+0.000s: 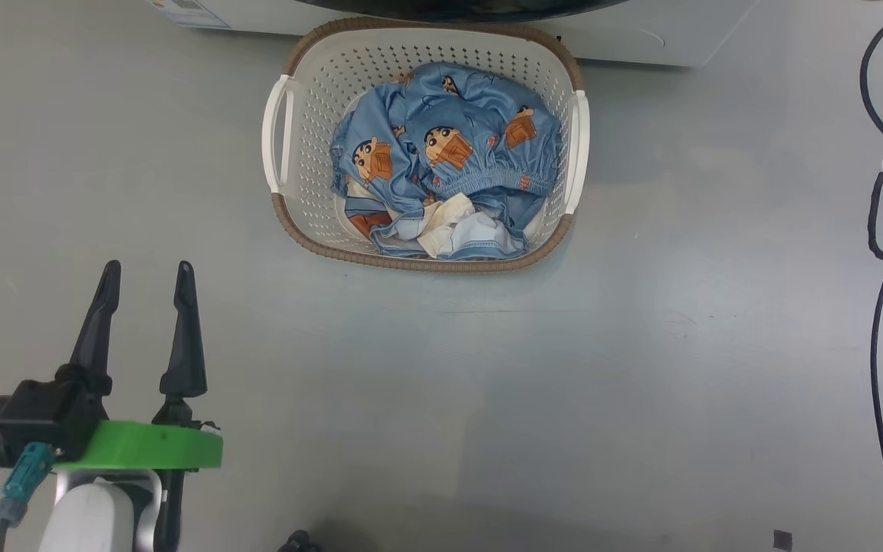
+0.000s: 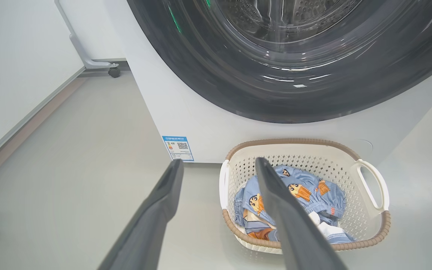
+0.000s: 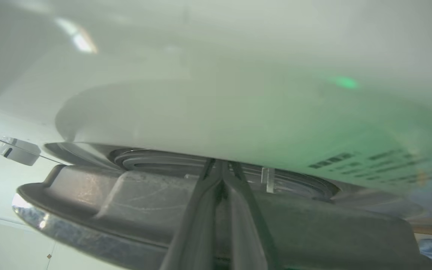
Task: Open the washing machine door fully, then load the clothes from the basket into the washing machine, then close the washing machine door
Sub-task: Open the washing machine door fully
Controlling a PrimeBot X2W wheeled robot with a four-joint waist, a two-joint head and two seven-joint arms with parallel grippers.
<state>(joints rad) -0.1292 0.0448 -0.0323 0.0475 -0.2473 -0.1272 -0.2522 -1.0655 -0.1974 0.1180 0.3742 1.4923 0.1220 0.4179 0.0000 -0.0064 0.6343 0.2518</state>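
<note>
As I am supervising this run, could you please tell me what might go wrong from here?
The shut jaws of the right gripper are tucked thinly at the edge of the round glossy black-ringed washing machine door; they may slip out.
The cream perforated plastic basket holding blue cartoon-print clothes sits close below that door; a careless reach could shove it.

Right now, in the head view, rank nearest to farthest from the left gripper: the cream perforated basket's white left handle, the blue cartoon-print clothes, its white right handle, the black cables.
From the open left gripper:
1. White left handle, near side of the basket.
2. Blue cartoon-print clothes, inside it.
3. White right handle, far side.
4. Black cables, far right edge.
</note>
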